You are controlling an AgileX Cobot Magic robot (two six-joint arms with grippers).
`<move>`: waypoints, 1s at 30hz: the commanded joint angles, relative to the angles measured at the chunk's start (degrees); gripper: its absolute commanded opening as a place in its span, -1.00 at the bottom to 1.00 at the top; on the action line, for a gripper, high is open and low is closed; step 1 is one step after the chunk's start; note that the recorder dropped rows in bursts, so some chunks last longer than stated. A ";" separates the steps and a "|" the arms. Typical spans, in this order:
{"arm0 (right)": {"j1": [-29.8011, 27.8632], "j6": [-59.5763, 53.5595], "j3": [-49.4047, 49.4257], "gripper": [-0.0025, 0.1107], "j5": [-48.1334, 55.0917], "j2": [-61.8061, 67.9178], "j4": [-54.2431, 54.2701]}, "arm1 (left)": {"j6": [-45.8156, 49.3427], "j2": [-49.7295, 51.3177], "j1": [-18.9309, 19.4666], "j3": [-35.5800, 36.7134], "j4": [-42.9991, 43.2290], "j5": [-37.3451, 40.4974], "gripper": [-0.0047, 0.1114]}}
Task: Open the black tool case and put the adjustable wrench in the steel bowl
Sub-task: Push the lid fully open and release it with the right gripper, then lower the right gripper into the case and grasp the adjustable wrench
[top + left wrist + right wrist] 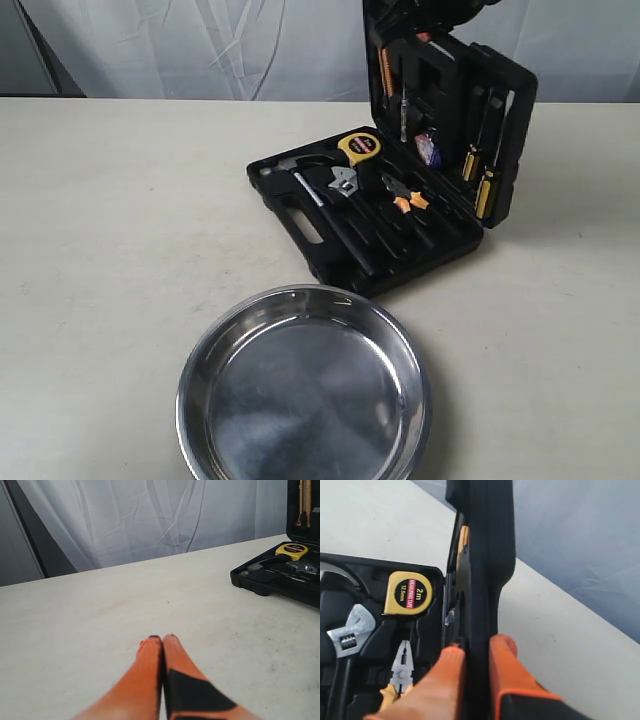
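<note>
The left gripper [162, 639], fingers pressed together on nothing, hovers over the worktop [120, 220] well apart from the black tool case [300, 225], on its 9 o'clock side, and the steel bowl [190, 400] sits at the case's 6 o'clock. The adjustable wrench [341, 181] lies in the tray between hammer [290, 170] and pliers [405, 195]. With the right gripper [476, 647] pinching the upright lid [487, 540], I'd swing the lid further open and let go, then lift the wrench near its head. The worktop is pale, matte and faintly scuffed, and a creased white curtain [200, 45] hangs behind.
</note>
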 commanded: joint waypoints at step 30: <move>-5.85 -6.55 -0.40 -0.96 0.64 2.48 17.33 | -0.20 0.20 -0.21 -0.12 -0.07 -0.81 -0.91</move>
